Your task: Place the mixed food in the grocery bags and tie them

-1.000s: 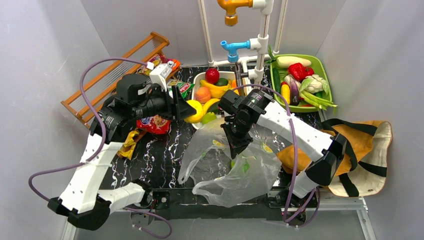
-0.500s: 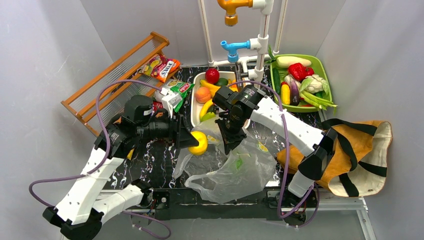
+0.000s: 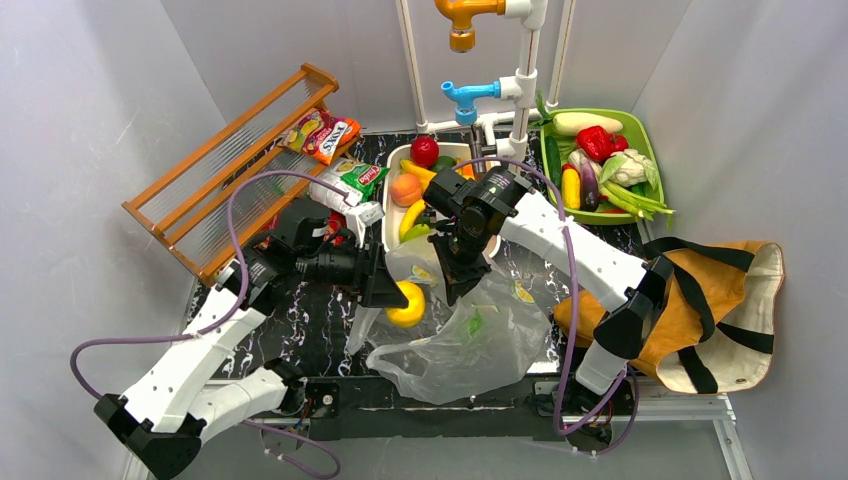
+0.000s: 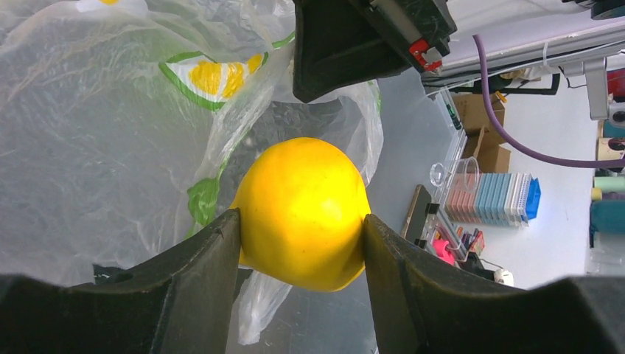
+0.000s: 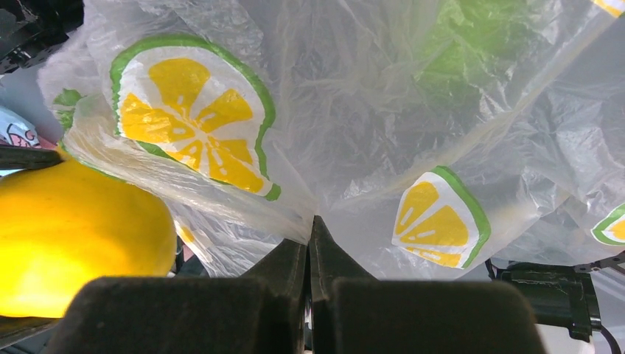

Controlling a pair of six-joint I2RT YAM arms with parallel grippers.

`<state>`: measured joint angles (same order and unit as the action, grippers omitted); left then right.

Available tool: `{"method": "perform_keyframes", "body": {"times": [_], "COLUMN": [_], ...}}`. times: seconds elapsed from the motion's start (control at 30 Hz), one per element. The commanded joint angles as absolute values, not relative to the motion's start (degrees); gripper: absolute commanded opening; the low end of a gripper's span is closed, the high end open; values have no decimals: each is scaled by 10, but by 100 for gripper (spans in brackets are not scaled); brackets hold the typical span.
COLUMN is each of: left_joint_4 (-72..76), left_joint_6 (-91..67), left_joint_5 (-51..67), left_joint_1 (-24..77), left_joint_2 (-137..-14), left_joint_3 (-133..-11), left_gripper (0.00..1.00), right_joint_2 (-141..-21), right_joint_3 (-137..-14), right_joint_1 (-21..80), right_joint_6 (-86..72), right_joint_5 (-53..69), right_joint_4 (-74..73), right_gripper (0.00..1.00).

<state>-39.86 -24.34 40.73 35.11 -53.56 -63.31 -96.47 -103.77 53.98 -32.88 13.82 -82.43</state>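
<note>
**Visitor:** What changed just now?

**Bystander:** Down and toward us. A second ago the left pincer (image 4: 301,221) had the lemon (image 4: 302,214) up by the white tray (image 3: 391,176). Now it hangs at the left lip of the clear bag (image 3: 470,345).

**Visitor:** Gripped firmly?

**Bystander:** Yes, both fingers are pressed against the lemon's sides. I can't tell whether it is inside the bag's mouth or just beside it.

**Visitor:** And the other arm?

**Bystander:** The right pincer (image 5: 311,240) has hardly budged. It is clenched on a pinch of the bag's film, lifting it off the desk (image 3: 310,330).

**Visitor:** Count things for me.

**Bystander:** There are two bags: the clear one, and a tan tote (image 3: 725,300) lying well apart at the right edge. There is one lemon. From the right wrist I see two whole lemon-slice prints and part of a third. I can make out three snack packets (image 3: 322,133). One is on the wooden rack (image 3: 215,170), a green-and-white one is beside the white tray, and a red one is half hidden behind the left arm.

**Visitor:** And in the tray?

**Bystander:** One red apple (image 3: 424,150), one peach-coloured fruit (image 3: 405,188) and some bananas (image 3: 415,215). The right arm covers part of the tray, so I can't count the bananas.

**Visitor:** Anything else?

**Bystander:** A green tray (image 3: 641,132) of vegetables sits at the back right. Two taps, one orange (image 3: 462,20) and one blue (image 3: 465,98), are on white pipes above. A green shape shows through the bag's film, but I can't say whether it is print or fruit.
</note>
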Motion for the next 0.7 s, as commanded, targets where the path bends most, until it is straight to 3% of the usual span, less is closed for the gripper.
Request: {"method": "perform_keyframes", "body": {"times": [0.0, 0.1, 0.23, 0.3, 0.33, 0.67], "left_joint_4": [-374, -372, -370, -366, -365, -366], "left_joint_6": [-253, -253, -258, -259, -261, -272], "left_joint_5": [413, 393, 375, 375, 375, 365], "left_joint_1": [367, 370, 372, 371, 371, 373], "left_joint_2": [-543, -554, -565, -567, -567, -554], "left_joint_3": [-628, -638, -648, -646, -645, -673], "left_gripper": [9, 21, 62, 91, 97, 98], "right_joint_2": [-964, -962, -961, -959, -958, -942], "right_joint_3": [-1062, -1062, -1062, -1061, -1060, -1038], "right_joint_1": [537, 537, 537, 537, 537, 537], "right_joint_6": [-330, -329, -327, -324, -324, -320], "right_joint_5": [135, 134, 134, 133, 133, 136], "right_joint_4": [-834, -835, -838, -838, -838, -833], "right_gripper": [1, 1, 1, 1, 1, 1]}}
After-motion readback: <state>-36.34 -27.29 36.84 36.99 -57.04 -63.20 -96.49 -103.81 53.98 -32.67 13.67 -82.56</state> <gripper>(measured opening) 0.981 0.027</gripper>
